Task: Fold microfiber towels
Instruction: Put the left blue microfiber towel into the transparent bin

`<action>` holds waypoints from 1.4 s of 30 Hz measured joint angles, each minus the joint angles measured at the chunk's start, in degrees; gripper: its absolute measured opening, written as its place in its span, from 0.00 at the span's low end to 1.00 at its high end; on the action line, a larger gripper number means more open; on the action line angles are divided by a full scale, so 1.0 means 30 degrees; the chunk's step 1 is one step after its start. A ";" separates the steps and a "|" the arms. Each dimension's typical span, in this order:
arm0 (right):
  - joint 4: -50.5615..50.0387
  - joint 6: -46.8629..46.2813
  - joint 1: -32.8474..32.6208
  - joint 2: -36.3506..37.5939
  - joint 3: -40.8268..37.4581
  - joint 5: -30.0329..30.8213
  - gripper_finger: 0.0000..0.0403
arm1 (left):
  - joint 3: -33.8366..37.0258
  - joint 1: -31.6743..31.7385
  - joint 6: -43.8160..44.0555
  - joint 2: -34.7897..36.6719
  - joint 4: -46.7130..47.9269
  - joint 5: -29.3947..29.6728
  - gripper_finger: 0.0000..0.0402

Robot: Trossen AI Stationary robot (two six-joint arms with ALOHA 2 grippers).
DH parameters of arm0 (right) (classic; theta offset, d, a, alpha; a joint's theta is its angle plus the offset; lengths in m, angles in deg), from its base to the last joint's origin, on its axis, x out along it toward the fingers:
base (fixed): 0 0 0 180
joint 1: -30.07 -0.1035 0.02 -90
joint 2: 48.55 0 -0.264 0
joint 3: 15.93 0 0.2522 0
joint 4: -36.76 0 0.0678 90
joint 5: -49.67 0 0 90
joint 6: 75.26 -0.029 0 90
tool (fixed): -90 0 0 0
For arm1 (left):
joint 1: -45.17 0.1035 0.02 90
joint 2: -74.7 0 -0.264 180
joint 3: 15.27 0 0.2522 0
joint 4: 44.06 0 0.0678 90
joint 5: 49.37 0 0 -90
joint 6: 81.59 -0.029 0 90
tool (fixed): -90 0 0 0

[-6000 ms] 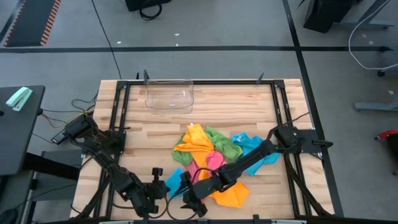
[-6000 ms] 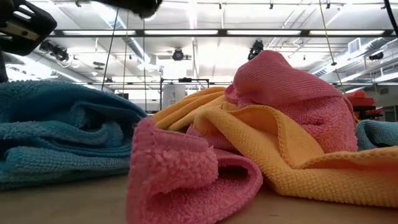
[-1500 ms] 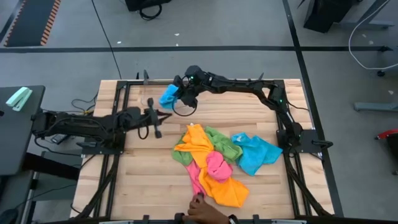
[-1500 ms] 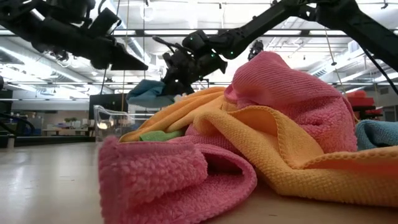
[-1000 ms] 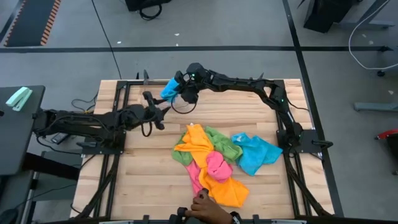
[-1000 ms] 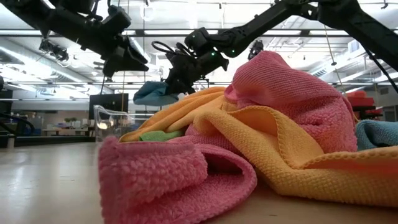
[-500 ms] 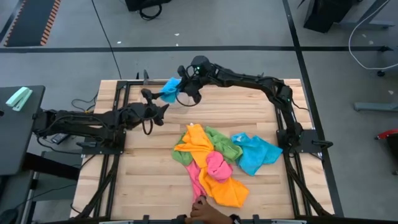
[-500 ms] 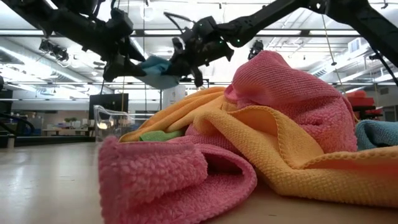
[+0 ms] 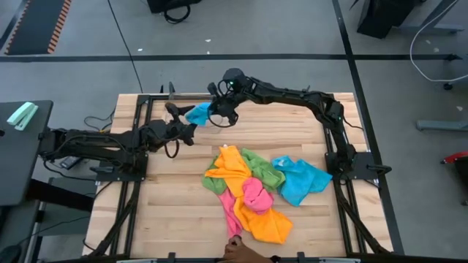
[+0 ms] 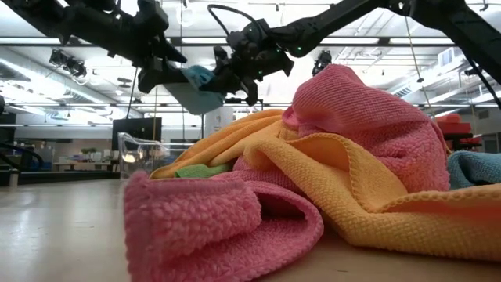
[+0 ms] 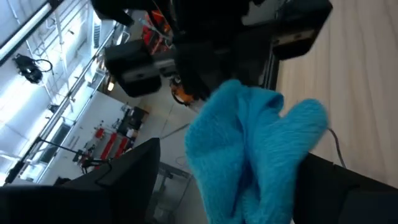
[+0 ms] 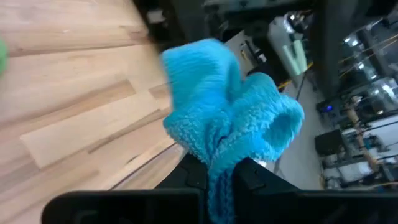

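Two claws meet far-left: right claw [image 9: 210, 111] clamps the blue towel [image 9: 197, 113] aloft, left claw [image 9: 180, 117] spread wide around it.

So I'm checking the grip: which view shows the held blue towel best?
The right wrist view: the blue towel fills it, pinched in the right gripper. The left wrist view shows it close too; high and low views show it small.

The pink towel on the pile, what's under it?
The pink towel lies on an orange towel, with green and blue ones beside. What lies deeper in the pile is covered.
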 joint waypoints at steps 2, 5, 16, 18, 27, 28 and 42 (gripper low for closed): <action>-0.0315 0.0344 0.0000 0.0000 0.0000 0.0318 0.07 | 0.0007 0.0135 0.0583 -0.0007 0.0013 -0.0007 0.77; -0.0353 0.0644 -0.0032 0.0000 0.0000 0.0810 0.07 | 0.0007 0.0548 0.2281 -0.0007 0.0151 -0.0010 0.79; -0.0006 0.5580 -0.1151 -0.0007 0.0000 0.4570 0.07 | 0.0029 0.0801 0.5027 -0.0007 0.0548 -0.0665 0.85; 0.0018 0.6211 -0.1241 -0.0007 0.0000 0.4968 0.07 | 0.0029 0.0801 0.5060 -0.0007 0.0605 -0.0694 0.85; 0.0771 0.6653 -0.1311 0.0128 -0.0015 0.5577 0.07 | 0.0029 0.0794 0.5149 0.0000 0.0609 -0.0800 0.85; 0.0922 0.6657 -0.1311 0.0212 -0.0015 0.5568 0.07 | 0.0028 0.0787 0.5141 0.0000 0.0588 -0.0804 0.85; 0.1004 0.6653 -0.1814 0.0605 -0.0007 0.5335 0.07 | 0.0007 0.0766 0.6244 0.0007 0.0485 -0.2135 0.83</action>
